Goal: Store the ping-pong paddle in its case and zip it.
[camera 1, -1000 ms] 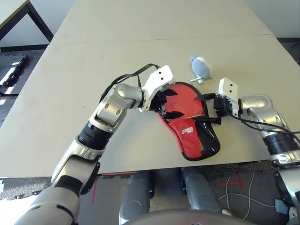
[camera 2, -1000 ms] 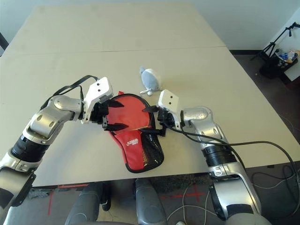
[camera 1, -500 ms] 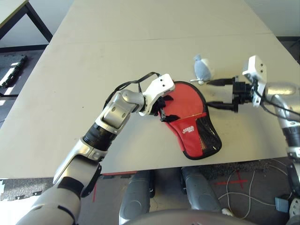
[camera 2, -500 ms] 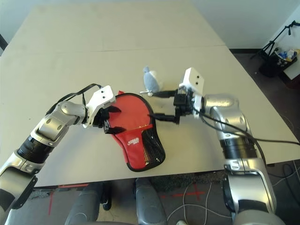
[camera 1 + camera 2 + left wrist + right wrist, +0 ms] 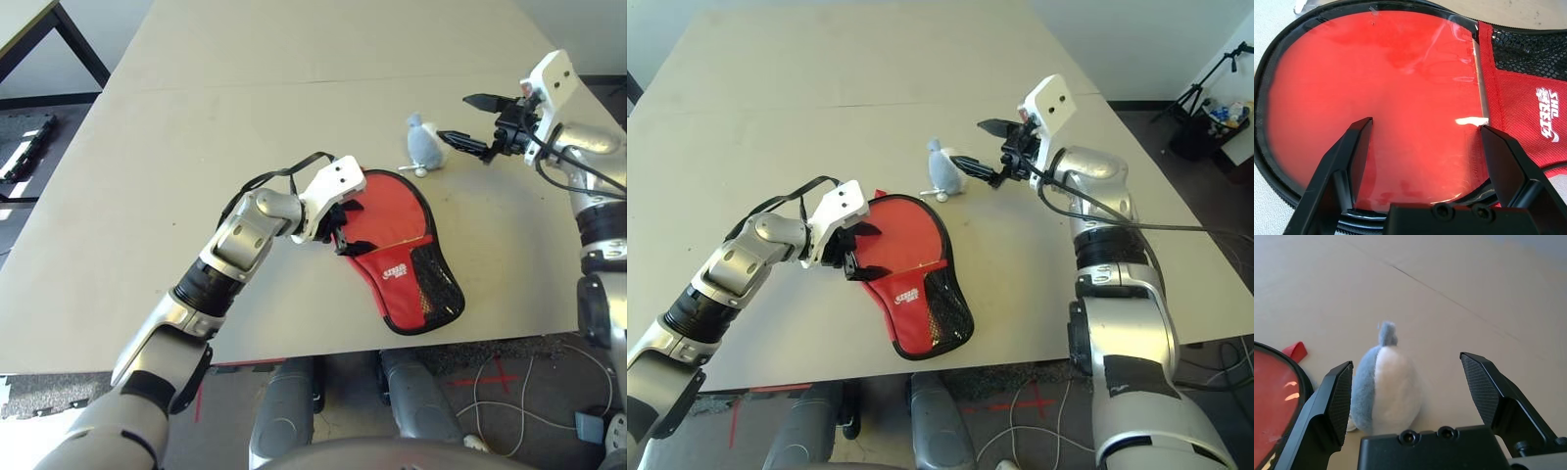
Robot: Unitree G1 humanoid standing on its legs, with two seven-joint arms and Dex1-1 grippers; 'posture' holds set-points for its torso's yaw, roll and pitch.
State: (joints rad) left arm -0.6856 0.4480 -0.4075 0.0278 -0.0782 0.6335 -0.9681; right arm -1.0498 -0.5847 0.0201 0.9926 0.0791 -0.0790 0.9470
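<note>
Left eye view shows you the case [image 5: 397, 245] lying flat on the bench [image 5: 294, 108], its round end far from the robot and its narrow mesh end near the bench's front edge. The ping-pong paddle [image 5: 1381, 103] lies inside, its red face showing through the case's clear window. Your left pincer [image 5: 338, 227] is the nearer one: it sits at the case's round left edge, spread wide, gripping nothing. Its arm reaches in low, angled down. Your right pincer [image 5: 468, 122] hangs well beyond the case, also spread and empty, pointing at the soft grey-white plush toy [image 5: 423, 145].
</note>
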